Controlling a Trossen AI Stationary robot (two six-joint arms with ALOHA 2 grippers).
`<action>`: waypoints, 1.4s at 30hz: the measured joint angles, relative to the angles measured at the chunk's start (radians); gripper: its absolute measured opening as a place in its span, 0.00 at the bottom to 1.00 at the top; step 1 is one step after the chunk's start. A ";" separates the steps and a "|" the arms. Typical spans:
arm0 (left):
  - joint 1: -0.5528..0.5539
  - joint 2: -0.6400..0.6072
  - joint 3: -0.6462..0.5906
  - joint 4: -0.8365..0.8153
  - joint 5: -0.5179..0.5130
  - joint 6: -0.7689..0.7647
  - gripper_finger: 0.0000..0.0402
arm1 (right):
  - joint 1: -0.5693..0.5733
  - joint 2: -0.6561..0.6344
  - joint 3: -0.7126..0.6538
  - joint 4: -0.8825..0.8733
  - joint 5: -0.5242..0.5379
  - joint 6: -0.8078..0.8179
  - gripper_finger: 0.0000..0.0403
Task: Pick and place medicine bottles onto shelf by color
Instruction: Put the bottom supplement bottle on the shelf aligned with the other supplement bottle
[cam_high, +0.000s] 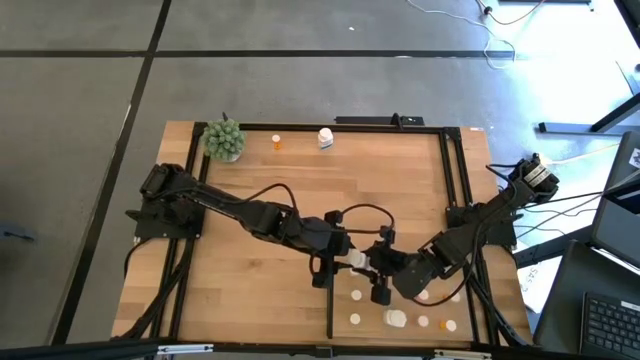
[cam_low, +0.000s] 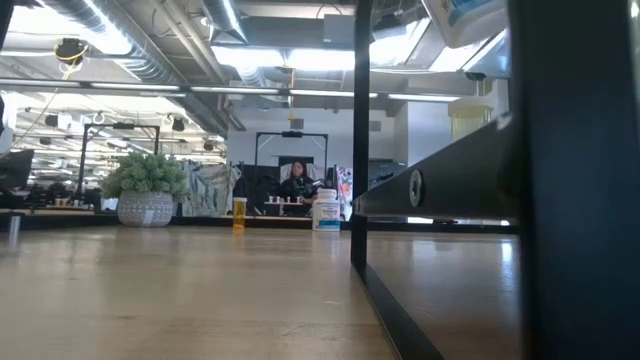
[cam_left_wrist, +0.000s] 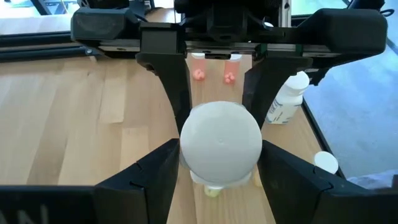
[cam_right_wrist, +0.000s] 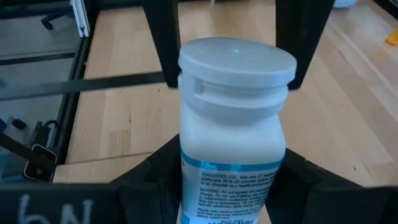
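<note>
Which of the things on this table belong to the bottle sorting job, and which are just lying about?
Part of the job:
- white bottle between both grippers' fingers
- orange bottle at the far edge
- white bottle beside it
- small bottles at the near edge
- left gripper
- right gripper

Lying about:
- green plant

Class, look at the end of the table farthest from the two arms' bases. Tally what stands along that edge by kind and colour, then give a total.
Green plant: 1
Orange bottle: 1
White bottle: 1
Total: 3
</note>
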 joint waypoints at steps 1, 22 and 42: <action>0.000 0.000 0.000 0.001 0.000 0.000 0.51 | -0.001 0.000 0.000 0.007 0.000 -0.004 0.43; 0.000 0.000 0.000 0.043 0.000 -0.005 0.38 | -0.004 0.000 0.000 0.020 0.005 -0.021 0.43; 0.002 -0.002 0.002 0.065 -0.010 -0.004 0.37 | -0.018 0.001 0.000 0.020 -0.034 -0.022 0.57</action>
